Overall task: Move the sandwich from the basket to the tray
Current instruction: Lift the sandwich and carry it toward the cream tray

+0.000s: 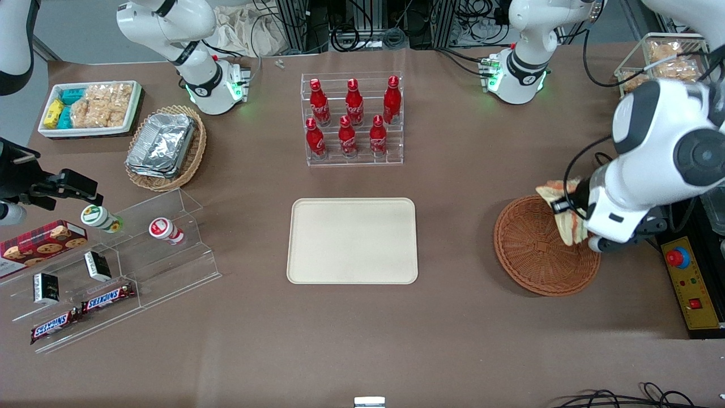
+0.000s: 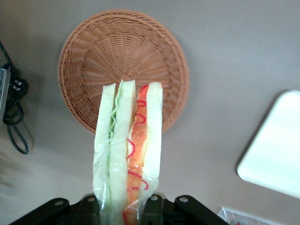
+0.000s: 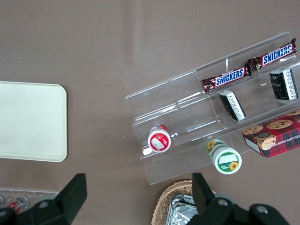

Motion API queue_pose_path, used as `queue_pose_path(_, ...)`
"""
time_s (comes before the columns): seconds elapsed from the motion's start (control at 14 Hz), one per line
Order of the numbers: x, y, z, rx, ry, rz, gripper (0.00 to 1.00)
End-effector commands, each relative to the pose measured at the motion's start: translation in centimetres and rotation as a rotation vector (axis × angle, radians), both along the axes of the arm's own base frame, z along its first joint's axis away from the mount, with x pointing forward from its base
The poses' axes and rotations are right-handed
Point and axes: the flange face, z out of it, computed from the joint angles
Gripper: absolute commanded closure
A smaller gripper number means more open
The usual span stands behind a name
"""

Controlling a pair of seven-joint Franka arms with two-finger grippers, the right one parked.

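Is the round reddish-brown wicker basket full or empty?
Empty: the basket shows only bare weave, while the gripper holds the wrapped triangular sandwich above it.

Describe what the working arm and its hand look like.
The arm is glossy white with dark grey rounded joint caps and black rings between segments. A black cable loops beside its wrist. Its base has a black band and glows green. The hand, over the basket, is black, with bolted fittings on its body.

The left arm reaches in over the table's working-arm end, wrist bent downward, its gripper (image 2: 125, 206) raised above the table surface, 2 fingers clamped on the sandwich (image 2: 127, 154).
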Motion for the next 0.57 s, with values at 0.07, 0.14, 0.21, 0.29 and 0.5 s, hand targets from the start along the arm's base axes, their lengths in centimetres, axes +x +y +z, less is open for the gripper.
queue_pose_path(0.07,-1.6,-7.5,1.4,-0.064,0.013,-0.072,1.0)
queue_pose_path(0.14,-2.2,-9.6,1.2,-0.078,0.019,-0.089,1.0)
queue_pose_path(0.21,-2.9,-12.0,1.0,-0.09,0.021,-0.123,1.0)
queue_pose_path(0.29,-2.9,-13.6,0.2,-0.109,0.008,-0.144,1.0)
queue_pose_path(0.5,-4.1,-20.3,-2.6,-0.148,-0.008,-0.167,1.0)
